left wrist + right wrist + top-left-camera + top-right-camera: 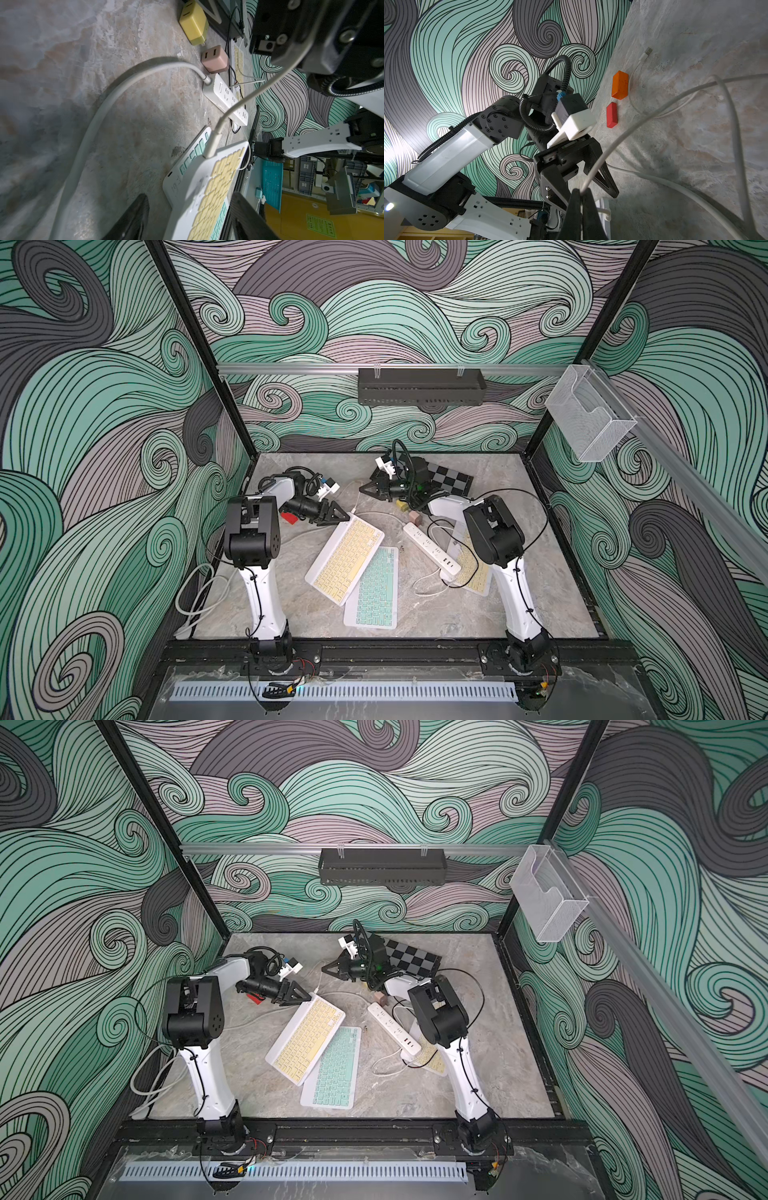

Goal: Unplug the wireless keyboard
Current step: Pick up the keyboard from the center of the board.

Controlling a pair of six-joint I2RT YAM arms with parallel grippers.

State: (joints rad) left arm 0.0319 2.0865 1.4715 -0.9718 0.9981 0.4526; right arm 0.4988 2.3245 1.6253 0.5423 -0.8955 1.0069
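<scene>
1. A black perforated tray hangs on the rear rail, and a clear holder hangs on the right-hand rail. From above I cannot tell what the tray holds. The wall pattern shows through the holder.
2. The yellow keyboard lies mid-way across the marble table, overlapping a green keyboard. A power strip lies just to its right.
3. The plug of the charging cable is seated in the yellow keyboard's far edge.
4. The left gripper is released, with its fingers spread either side of the keyboard's far corner. That finger is clear of the keyboard. Whether the opposite one touches it I cannot tell.
5. The right gripper is clenched on the thin charging cable and holds it above the table.
6. The left wrist view shows the seated plug. It also shows a yellow charger and a pink charger up close.
7. Only the right wrist view shows the pinch on the cable. It also shows an orange block next to a red block, and a loose USB end. The orange block is not seen from above.
8. A checkerboard behind the right gripper shows in both top views.
</scene>
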